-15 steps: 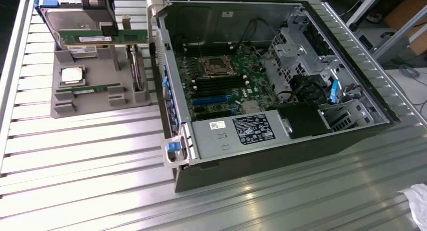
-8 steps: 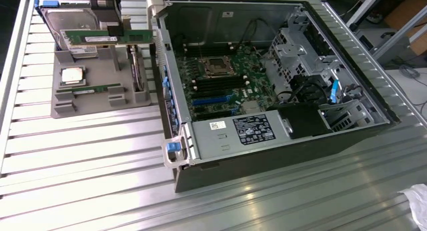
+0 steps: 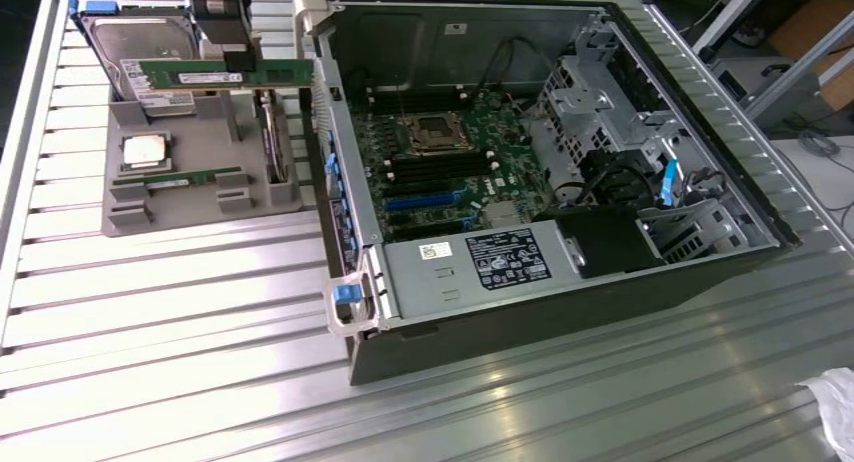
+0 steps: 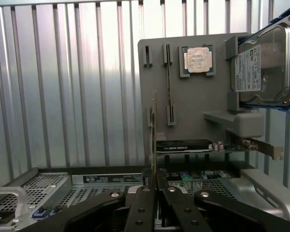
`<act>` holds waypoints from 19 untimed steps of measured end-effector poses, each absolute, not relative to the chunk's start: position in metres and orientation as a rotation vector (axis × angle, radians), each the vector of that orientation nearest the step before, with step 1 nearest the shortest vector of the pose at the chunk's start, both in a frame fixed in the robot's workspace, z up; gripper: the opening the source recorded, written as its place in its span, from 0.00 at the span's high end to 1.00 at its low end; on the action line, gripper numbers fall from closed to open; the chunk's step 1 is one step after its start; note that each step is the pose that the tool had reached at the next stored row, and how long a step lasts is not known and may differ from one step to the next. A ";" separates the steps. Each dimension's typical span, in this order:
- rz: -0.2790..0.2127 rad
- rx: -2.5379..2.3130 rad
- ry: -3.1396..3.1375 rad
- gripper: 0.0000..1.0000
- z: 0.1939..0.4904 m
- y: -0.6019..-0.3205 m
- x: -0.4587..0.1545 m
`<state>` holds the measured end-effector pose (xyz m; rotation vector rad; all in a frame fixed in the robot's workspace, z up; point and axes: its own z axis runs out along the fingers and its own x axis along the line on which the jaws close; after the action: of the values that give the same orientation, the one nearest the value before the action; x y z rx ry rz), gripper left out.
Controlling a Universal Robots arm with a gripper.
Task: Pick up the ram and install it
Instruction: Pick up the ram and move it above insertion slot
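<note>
The ram [image 3: 254, 74], a long green stick with a white label, hangs level above the grey tray [image 3: 200, 122] at the exterior view's upper left. My gripper [image 3: 238, 60] is shut on its top edge from above. In the wrist view the ram [image 4: 153, 130] appears edge-on as a thin strip rising from between the black fingers of my gripper [image 4: 154, 186]. A second green stick [image 3: 174, 179] stands in a slot of the tray, also seen edge-on [image 4: 169, 87]. The open computer case [image 3: 350, 232] lies to the exterior view's right, with dark memory slots [image 3: 434, 169] on its motherboard.
On the tray sit a square silver processor [image 3: 144, 152] and a silver hard drive [image 3: 134, 42]. A graphics card [image 4: 183, 145] stands at the tray's side. The case holds a power supply [image 3: 494, 260] and drive cages [image 3: 594, 92]. Ribbed metal table [image 3: 174, 362] surrounds everything.
</note>
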<state>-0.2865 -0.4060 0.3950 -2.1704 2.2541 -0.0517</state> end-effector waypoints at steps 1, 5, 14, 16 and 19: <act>-0.052 -2.170 2.254 0.88 0.395 -0.406 -0.286; -0.052 -2.170 2.254 0.88 0.395 -0.406 -0.283; -0.052 -2.170 2.254 0.88 0.395 -0.406 -0.274; -0.052 -2.170 2.254 0.88 0.395 -0.406 -0.272; -0.052 -2.170 2.254 0.88 0.395 -0.406 -0.270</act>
<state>-0.2696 -0.4060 0.3950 -2.1704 2.2541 -0.0517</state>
